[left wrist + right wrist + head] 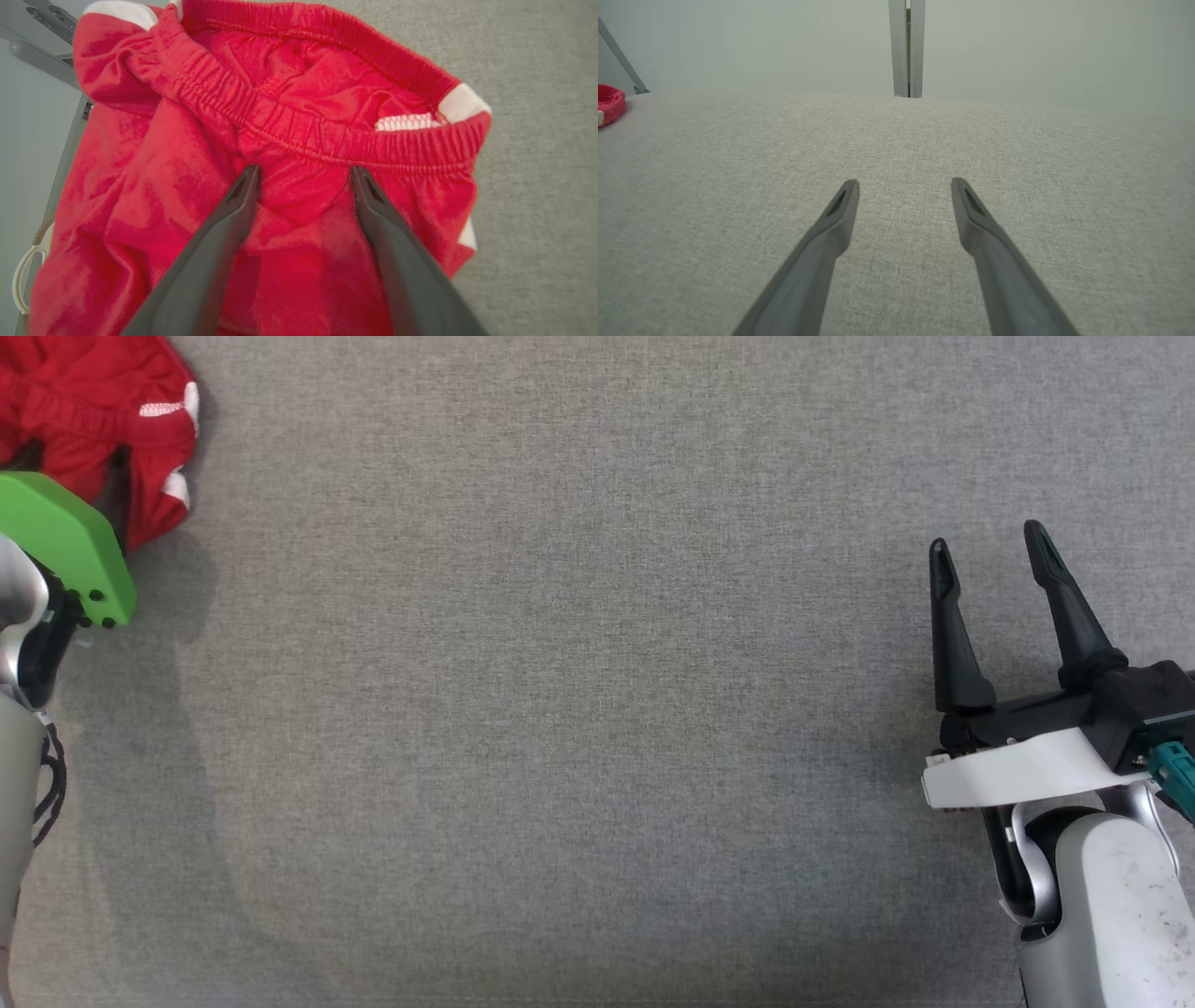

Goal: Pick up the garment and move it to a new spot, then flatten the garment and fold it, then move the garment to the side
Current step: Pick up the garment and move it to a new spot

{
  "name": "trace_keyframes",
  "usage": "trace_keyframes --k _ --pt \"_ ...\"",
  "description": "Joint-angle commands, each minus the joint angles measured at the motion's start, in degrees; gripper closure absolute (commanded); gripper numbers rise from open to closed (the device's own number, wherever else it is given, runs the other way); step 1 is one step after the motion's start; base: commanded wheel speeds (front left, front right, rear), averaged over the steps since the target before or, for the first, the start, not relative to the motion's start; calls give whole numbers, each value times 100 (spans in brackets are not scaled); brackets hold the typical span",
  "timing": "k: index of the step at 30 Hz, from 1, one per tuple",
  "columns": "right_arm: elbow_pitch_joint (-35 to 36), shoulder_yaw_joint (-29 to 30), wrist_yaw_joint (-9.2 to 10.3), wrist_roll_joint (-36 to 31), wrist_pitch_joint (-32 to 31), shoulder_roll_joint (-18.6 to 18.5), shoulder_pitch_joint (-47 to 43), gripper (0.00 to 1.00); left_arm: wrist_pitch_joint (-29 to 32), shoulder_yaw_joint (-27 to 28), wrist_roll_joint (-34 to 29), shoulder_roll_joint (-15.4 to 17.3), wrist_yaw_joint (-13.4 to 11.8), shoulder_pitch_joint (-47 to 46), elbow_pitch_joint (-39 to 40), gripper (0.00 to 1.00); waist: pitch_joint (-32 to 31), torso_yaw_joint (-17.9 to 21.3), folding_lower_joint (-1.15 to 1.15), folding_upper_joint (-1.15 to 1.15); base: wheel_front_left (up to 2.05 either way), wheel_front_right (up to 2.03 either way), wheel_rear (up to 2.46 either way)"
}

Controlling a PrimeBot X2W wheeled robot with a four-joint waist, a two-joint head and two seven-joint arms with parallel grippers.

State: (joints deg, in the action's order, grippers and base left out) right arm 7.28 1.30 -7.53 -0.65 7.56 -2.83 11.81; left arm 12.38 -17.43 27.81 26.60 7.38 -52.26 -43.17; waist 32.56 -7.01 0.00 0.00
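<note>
Left wrist view puts the left gripper point(304, 171), jaws spread wide, right over the red garment point(140, 196) at the far-left corner of the table point(597, 709), waistband point(327, 140) lying crosswise just ahead, while the right gripper point(988, 539), also spread, hangs well apart.

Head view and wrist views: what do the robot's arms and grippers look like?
The right gripper has two long, tapered black fingers on a black base, backed by a white curved plate with a teal connector; its forearm is pale grey. The left arm carries a green flat cover with black screws, a silver wrist joint and black cable. The left gripper has dark grey fingers.
</note>
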Motion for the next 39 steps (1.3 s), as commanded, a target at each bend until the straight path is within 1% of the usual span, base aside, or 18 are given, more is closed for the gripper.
trace_keyframes --k 1,2,3,4,5,6,10,13,18,22,24,28,32,39 --pt "41 20 9 -13 -9 -13 45 0 25 -79 60 95 10 -141 -97 0 225 143 0 0 0 0 0" --pt "40 29 9 -4 -4 -12 57 0 33 -115 107 108 10 -161 -148 0 225 137 0 0 0 0 0" --pt "29 32 9 9 10 -12 66 0 27 -162 161 134 10 -181 -214 18 220 129 0 0 0 0 0" --pt "10 25 9 21 24 -12 73 0 29 -203 188 148 10 -191 -265 53 207 122 0 0 0 0 0" --pt "-15 21 9 34 38 -12 76 0 27 -254 222 164 10 -204 -313 68 186 114 0 0 0 0 0" --pt "-44 10 9 48 56 -12 79 0 27 -296 265 191 10 -208 -357 100 155 108 0 0 0 0 0" --pt "-156 -30 9 116 123 -12 120 0 -100 -439 394 311 9 -257 -419 100 -19 116 0 0 0 0 0" --pt "-308 -51 9 184 201 -12 127 0 -281 -518 457 389 9 -291 -419 100 -272 160 0 0 0 0 0" --pt "-665 -94 9 361 372 -13 116 0 -478 -804 398 677 10 -407 -269 100 -885 356 0 0 0 0 0" --pt "-995 -71 9 547 505 -13 25 0 -569 -1108 420 830 10 -470 45 100 -1425 560 0 0 0 0 0" --pt "-1165 -70 9 623 564 -11 -40 0 -627 -1249 472 845 11 -486 254 100 -1703 673 0 0 0 0 0" --pt "-1432 -1 9 738 657 -11 -152 0 -699 -1558 615 762 11 -441 729 100 -2173 900 0 0 0 0 0" --pt "-1608 124 9 811 716 -12 -279 0 -780 -1879 753 617 11 -241 1255 100 -2498 1105 0 0 0 0 0" --pt "-1779 264 9 946 754 -12 -471 0 -1086 -2203 1165 194 8 471 2111 100 -2670 1400 0 0 0 0 0"
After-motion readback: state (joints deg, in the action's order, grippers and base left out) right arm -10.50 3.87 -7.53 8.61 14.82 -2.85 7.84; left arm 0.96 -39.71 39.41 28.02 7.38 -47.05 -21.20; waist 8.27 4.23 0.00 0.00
